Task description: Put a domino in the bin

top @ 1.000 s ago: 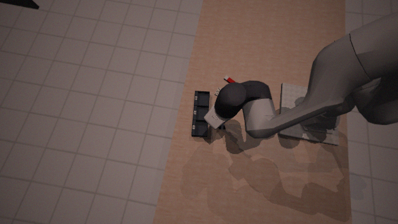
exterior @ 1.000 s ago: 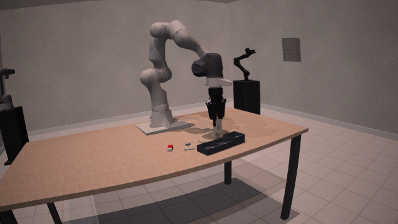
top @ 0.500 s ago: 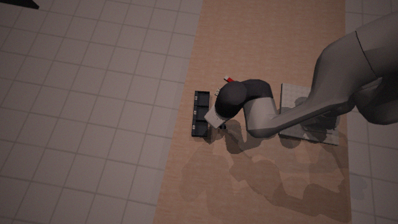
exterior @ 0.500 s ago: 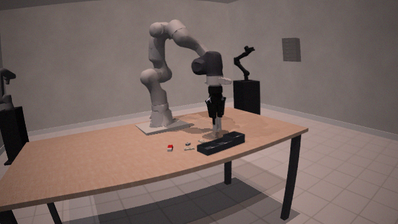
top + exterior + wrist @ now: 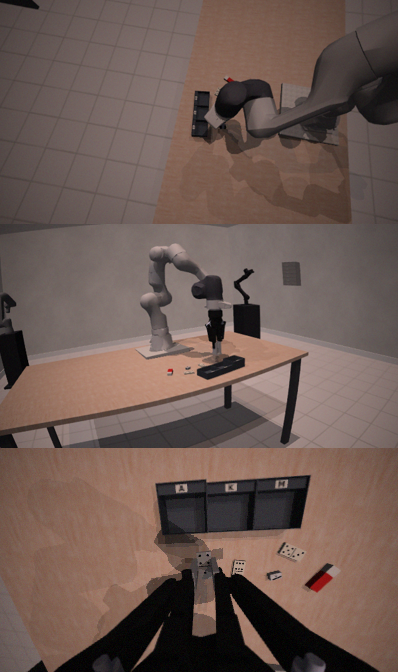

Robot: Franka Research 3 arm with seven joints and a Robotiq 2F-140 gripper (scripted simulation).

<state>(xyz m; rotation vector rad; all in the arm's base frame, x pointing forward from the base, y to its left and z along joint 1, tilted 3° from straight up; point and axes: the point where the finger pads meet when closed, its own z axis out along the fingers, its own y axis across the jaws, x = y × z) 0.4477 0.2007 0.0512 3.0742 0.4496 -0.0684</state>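
Observation:
My gripper [image 5: 204, 565] [image 5: 216, 346] is shut on a white domino [image 5: 203, 564] [image 5: 216, 350] that stands out upright beyond the fingertips. It hangs a little above the table, just short of the black three-bin tray [image 5: 206, 503] [image 5: 194, 119] [image 5: 219, 372]. The bins are marked A, K [image 5: 231, 487] and M, and all look empty. In the wrist view the held domino lies before the wall between A and K. Two more dominoes [image 5: 292, 552] [image 5: 239, 566] lie flat on the table to the right. In the top view the arm hides my fingers.
A small grey block [image 5: 274, 576] lies between the two loose dominoes, and a red-and-white block [image 5: 322, 577] [image 5: 229, 79] [image 5: 170, 371] lies right of them. The tray stands near the table's edge. The arm's base plate [image 5: 292, 94] sits farther in.

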